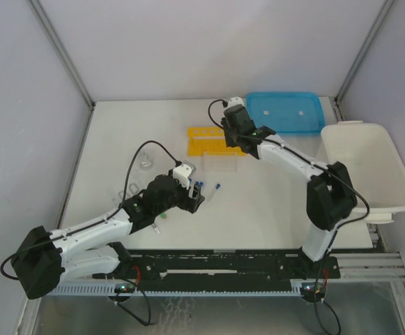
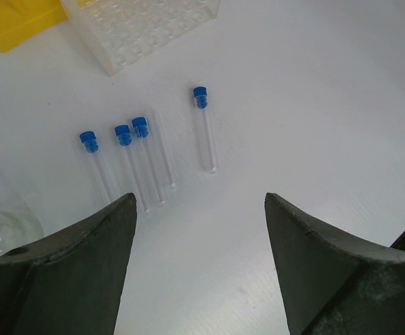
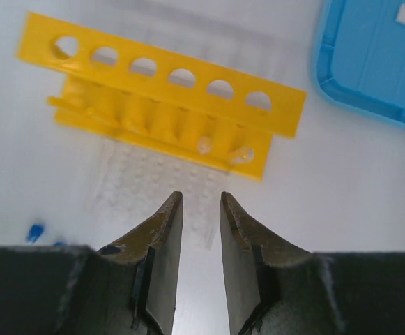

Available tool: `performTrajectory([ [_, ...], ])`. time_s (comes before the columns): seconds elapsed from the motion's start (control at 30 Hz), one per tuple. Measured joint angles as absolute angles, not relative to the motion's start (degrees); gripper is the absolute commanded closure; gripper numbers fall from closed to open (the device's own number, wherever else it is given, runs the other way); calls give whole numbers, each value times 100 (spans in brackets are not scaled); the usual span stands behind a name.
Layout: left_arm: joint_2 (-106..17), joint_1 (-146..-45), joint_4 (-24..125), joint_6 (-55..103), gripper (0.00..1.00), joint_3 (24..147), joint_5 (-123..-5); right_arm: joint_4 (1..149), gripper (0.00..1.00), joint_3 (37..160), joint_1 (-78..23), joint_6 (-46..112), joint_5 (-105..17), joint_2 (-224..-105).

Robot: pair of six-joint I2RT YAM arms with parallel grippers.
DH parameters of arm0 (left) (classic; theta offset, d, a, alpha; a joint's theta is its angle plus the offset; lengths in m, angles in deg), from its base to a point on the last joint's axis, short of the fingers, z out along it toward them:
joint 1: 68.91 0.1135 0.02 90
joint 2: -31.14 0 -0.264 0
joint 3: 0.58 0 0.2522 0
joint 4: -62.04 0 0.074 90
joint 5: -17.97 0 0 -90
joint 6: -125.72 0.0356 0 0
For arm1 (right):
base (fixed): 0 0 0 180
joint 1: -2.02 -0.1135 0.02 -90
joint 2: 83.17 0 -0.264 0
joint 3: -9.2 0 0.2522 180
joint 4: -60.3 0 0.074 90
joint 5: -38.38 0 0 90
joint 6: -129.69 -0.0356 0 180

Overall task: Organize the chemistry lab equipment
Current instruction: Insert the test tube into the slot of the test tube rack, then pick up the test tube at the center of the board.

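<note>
Yellow tube rack (image 3: 162, 105) with two tubes inside, right pincer (image 3: 201, 209) nearly closed, left pincer (image 2: 199, 209) spread

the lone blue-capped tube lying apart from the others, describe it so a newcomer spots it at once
Start at the yellow plastic tube rack and the clear dimpled plastic tray beside it. Below them, four small clear blue-capped tubes lie on the white table. Three sit close together; the wanted one lies alone to their right, its cap nearest the tray.
</note>
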State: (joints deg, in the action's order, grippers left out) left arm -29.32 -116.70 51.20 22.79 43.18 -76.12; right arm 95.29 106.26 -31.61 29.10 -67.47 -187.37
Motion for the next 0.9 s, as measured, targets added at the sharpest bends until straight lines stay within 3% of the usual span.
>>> performTrajectory([
  [0.23, -3236, -11670, 5113, 2285, 26, 4357, -7492, 9909, 73, 9947, -3346, 2420, -6581, -16661],
  [0.4, -3702, -11672, 5017, 2349, 30, 4652, -7416, 9968, 73, 8760, -3545, 2088, -6498, -15432],
  [0.47, -3918, -11672, 4986, 2406, 35, 4858, -7418, 10087, 73, 8185, -3705, 1948, -6487, -15183],
  [0.63, -4888, -11659, 4746, 2620, 64, 5715, -7602, 10377, 73, 7121, -4015, 1716, -6461, -14807],
  [0.7, -5260, -11633, 4680, 2661, 71, 5972, -7639, 10447, 73, 6915, -4046, 1655, -6465, -14665],
  [0.9, -6143, -11513, 4340, 2685, 72, 6458, -7639, 10425, 74, 6727, -4046, 1605, -6566, -14368],
])
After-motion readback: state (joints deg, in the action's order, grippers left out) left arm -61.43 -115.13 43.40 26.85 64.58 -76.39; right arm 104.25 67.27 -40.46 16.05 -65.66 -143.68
